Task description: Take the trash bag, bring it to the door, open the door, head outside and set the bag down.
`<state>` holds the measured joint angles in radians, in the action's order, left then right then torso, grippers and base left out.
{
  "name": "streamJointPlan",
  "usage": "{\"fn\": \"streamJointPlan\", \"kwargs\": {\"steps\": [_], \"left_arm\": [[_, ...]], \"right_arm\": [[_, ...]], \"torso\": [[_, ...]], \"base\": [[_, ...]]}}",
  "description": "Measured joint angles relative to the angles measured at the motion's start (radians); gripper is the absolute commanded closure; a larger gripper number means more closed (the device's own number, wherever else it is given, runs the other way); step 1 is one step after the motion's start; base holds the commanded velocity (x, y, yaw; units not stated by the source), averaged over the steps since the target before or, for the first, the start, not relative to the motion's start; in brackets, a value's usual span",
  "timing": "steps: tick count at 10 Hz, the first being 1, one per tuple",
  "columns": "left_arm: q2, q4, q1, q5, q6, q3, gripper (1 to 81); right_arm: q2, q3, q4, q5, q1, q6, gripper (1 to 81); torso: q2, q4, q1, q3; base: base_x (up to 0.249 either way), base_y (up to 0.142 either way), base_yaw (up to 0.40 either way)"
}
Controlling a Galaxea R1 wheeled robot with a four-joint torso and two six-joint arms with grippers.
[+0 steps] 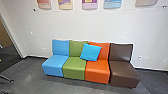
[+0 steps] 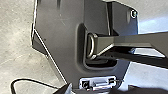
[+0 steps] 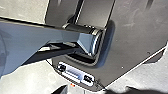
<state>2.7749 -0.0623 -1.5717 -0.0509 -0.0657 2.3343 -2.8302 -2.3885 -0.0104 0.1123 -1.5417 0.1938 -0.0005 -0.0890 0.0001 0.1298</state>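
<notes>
Fingers on your left gripper (image 2: 100, 86) look spread wide, and so do the ones on your right gripper (image 3: 96, 87), with nothing held in them. Both are close to your robot's own wide, flat, dark plate (image 2: 60, 50). You can't tell from here where the trash bag is.

Ahead of you is a low seat made of four parts, blue, green, orange and brown (image 1: 73, 67). A bright blue square pillow (image 1: 90, 52) leans on its back, where green meets orange. Behind it is a white wall (image 1: 82, 27) with coloured panels along the top. On your left is a tall opening with a dark edge (image 1: 12, 35), and you can't tell if it is the door.

With empty grippers indoors, you are most likely at the step of getting to the bag. That calls for a slow, careful drive, arms tucked in, well away from the seat
</notes>
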Motion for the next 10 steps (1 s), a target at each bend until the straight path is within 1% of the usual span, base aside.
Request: {"fn": "streamJointPlan", "kwargs": {"steps": [2, 3, 5, 6, 8, 9, 10], "left_arm": [[-0.068, -0.014, 0.000, 0.001, 0.001, -0.029, 1.0], [-0.084, -0.021, 0.000, 0.002, 0.003, -0.048, 1.0], [-0.112, -0.051, 0.013, 0.009, 0.003, -0.124, 1.0], [-0.142, -0.079, 0.028, 0.009, 0.003, -0.158, 1.0], [-0.196, -0.150, 0.045, 0.013, 0.003, -0.173, 1.0], [-0.201, -0.171, 0.056, 0.014, 0.004, -0.173, 1.0], [-0.198, -0.183, 0.076, 0.014, 0.004, -0.177, 1.0]], "right_arm": [[0.061, 0.072, -0.003, 0.009, 0.010, -0.001, 1.0], [0.079, 0.093, -0.003, 0.012, 0.011, -0.003, 1.0], [0.139, 0.180, -0.003, 0.030, 0.018, -0.004, 1.0], [0.179, 0.224, -0.004, 0.031, 0.030, -0.008, 1.0], [0.239, 0.289, -0.004, 0.039, 0.036, -0.009, 1.0], [0.259, 0.317, -0.004, 0.041, 0.039, -0.009, 1.0], [0.293, 0.367, -0.004, 0.043, 0.050, -0.011, 1.0]], "torso": [[-0.008, 0.000, 0.005, 0.000], [-0.029, 0.000, 0.018, 0.000], [-0.103, 0.000, 0.061, 0.000], [-0.134, 0.000, 0.079, 0.006], [-0.192, 0.000, 0.114, 0.054], [-0.228, 0.000, 0.137, 0.088], [-0.264, 0.000, 0.160, 0.122]], "base": [[0.000, 0.000, 0.000], [0.000, 0.000, 0.000], [0.000, 0.000, 0.000], [0.000, 0.000, 0.000], [0.000, 0.000, 0.000], [0.000, 0.000, 0.000], [0.000, 0.000, 0.000]]}}
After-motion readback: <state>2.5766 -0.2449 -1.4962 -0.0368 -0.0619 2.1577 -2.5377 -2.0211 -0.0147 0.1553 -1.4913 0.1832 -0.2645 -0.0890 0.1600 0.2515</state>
